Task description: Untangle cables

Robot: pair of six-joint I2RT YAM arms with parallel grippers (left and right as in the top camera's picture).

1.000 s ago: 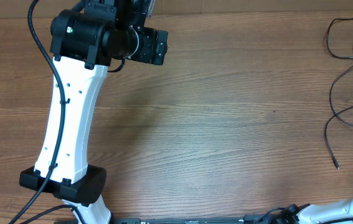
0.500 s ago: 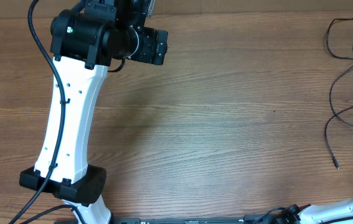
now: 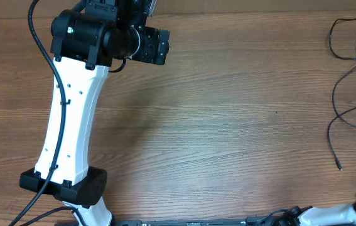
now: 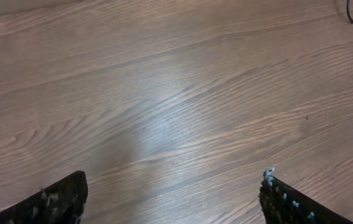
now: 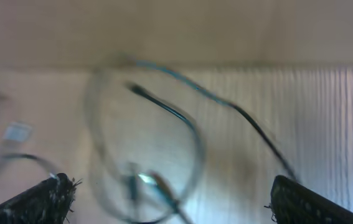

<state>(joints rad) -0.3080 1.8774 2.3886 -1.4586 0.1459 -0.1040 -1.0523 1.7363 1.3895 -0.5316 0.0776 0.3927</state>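
Wooden worktop [image 3: 228, 125] with thin black cables [image 3: 333, 94] lying as loose looping strands at its right edge. Left jaws are spread wide over bare wood, grasping nothing. Right jaws are likewise released, hanging above the cables [image 5: 195, 140], which appear blurred in that wrist view.

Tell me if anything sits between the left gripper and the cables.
Nothing visible does. Only bare wooden table lies between the open left gripper and the cables, which lie loose near the table's right edge.
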